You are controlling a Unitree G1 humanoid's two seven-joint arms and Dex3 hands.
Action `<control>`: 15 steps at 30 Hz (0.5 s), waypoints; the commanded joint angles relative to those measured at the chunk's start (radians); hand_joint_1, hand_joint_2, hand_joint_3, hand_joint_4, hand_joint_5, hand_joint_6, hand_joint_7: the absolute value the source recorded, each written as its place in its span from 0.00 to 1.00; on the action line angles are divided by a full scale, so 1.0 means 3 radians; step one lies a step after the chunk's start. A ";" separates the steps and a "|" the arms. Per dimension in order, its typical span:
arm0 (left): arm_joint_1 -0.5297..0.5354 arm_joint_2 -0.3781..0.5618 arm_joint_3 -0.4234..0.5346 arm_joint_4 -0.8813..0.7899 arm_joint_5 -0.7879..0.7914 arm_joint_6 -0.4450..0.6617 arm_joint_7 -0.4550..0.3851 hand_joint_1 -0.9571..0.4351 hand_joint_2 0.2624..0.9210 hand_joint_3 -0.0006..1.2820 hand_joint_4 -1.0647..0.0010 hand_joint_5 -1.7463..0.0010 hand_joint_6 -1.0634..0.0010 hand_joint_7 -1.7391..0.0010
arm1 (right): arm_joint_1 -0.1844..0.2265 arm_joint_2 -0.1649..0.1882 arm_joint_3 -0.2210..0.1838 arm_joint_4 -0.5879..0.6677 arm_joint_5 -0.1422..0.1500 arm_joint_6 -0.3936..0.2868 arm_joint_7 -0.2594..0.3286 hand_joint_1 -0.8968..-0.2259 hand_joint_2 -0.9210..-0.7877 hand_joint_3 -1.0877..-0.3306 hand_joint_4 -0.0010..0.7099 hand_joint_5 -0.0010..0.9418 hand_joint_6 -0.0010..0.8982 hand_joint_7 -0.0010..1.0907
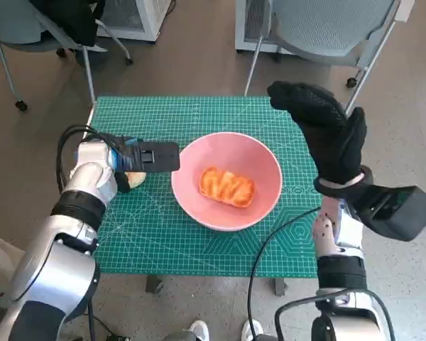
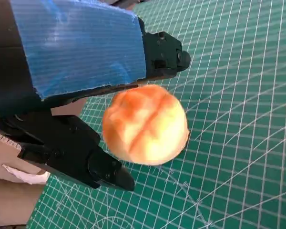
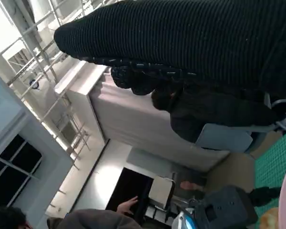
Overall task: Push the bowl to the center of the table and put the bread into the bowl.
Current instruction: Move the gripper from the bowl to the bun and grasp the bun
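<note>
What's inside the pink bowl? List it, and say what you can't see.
One orange-glazed bread piece lies inside the pink bowl. The bowl floor beneath it is covered. A second round bun sits outside, at the left hand.

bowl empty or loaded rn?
Loaded. The pink bowl holds one orange bread piece on its bottom. A second round bun sits outside it, at the left hand.

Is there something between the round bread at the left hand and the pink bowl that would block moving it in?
Nothing visible stands between them. The round bread sits at the left hand, just beside the pink bowl, with only bare green mat between. The bowl already holds another bread, but room remains.
</note>
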 commanded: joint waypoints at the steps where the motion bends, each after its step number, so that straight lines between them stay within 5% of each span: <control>1: -0.0043 -0.0028 -0.0015 0.0080 0.0004 -0.0006 0.0025 0.54 0.64 0.00 1.00 1.00 0.87 1.00 | 0.0102 0.0003 0.0000 -0.0007 -0.0021 0.0019 -0.0037 0.31 0.00 0.33 0.11 0.00 0.00 0.25; 14: -0.0001 -0.0077 0.0052 0.0164 -0.0071 0.0080 0.0123 0.60 0.69 0.02 0.73 0.92 0.86 0.99 | 0.0116 0.0005 0.0013 -0.0035 -0.0002 0.0051 -0.0040 0.31 0.00 0.33 0.10 0.00 0.00 0.25; 15: 0.0007 -0.0079 0.0061 0.0167 -0.0078 0.0084 0.0148 0.61 0.70 0.02 0.73 0.86 0.85 0.99 | 0.0120 0.0005 0.0015 -0.0044 -0.0002 0.0054 -0.0041 0.31 0.00 0.33 0.10 0.00 0.00 0.25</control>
